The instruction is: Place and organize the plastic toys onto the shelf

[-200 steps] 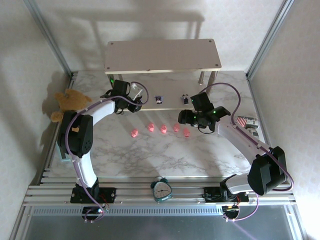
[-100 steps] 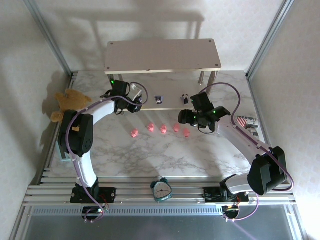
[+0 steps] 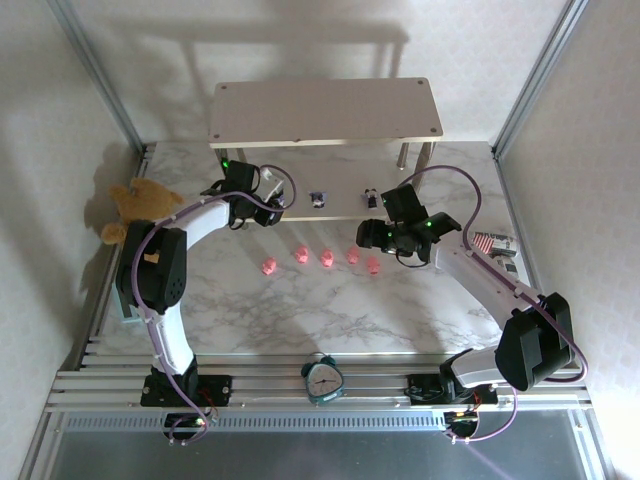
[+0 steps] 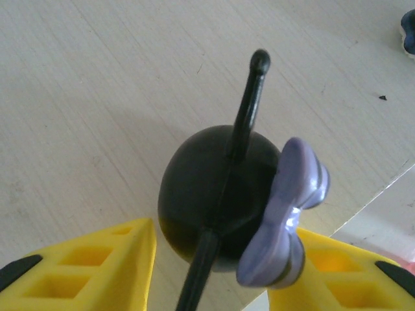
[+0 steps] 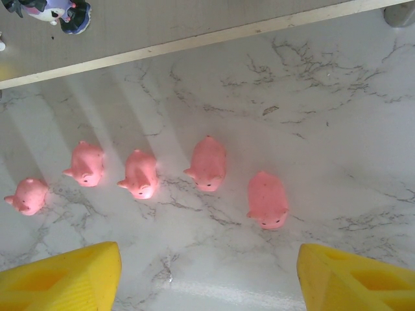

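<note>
A black figurine with a purple bow (image 4: 214, 194) stands on the lower board of the shelf (image 3: 345, 207). My left gripper (image 4: 220, 259) is open around it; a gap shows beside the left finger (image 4: 97, 265), and the bow hides the right one's tip. From above, the left gripper (image 3: 275, 205) is at the board's left end. Two more dark figurines (image 3: 319, 199) (image 3: 371, 196) stand on that board. Several pink pigs (image 5: 266, 201) (image 5: 209, 163) (image 5: 139, 173) lie in a row on the marble. My right gripper (image 5: 207, 272) (image 3: 372, 235) hangs open above them, holding nothing.
The shelf's top board (image 3: 325, 110) is bare and overhangs the lower one. A brown teddy bear (image 3: 140, 205) sits at the left wall. A teal alarm clock (image 3: 323, 380) stands at the near edge. A striped object (image 3: 495, 243) lies at the right.
The left fingers have eased apart a little around the black figurine on the lower board. The right arm and the pigs have not moved.
</note>
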Robot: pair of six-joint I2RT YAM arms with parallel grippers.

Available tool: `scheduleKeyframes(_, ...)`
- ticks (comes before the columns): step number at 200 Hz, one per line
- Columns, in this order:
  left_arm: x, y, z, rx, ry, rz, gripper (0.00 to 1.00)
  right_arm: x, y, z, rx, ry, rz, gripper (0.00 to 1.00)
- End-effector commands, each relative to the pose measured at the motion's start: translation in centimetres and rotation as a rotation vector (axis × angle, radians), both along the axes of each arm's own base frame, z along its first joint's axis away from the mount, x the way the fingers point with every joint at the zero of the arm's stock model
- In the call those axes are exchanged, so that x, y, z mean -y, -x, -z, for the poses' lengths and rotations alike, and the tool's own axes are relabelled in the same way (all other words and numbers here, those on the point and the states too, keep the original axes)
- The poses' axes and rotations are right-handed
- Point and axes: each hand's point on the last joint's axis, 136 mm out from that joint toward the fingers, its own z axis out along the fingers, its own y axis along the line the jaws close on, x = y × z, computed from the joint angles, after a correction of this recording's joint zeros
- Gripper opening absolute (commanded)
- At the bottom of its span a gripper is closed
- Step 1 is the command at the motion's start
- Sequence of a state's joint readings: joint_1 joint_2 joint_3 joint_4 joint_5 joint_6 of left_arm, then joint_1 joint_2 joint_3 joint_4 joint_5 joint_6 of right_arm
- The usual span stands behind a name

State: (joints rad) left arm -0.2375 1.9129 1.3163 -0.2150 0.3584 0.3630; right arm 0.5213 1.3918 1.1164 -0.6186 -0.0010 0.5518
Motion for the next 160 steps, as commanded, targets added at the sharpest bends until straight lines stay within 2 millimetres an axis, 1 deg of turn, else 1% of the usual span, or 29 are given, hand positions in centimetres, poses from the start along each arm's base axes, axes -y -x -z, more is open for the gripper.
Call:
scheduleKeyframes(1,-1.7,-0.5,-0.2,-0.007,-0.045,-0.045,0.48,0.1,0.2,-0.5,-0.003,-0.004,0.014,0.73)
scheduleKeyframes(92,-3.2,-0.8,-0.4,-0.009,-0.088,-0.091,0.51,0.2,0.3,-0.6,-0.001,-0.008,0.015,0.73)
scheduleKeyframes(160,-3.6,-1.1,-0.9,0.001,-0.094,-0.117,0.57,0.2,0.4,-0.8,0.003,-0.009,0.015,0.73)
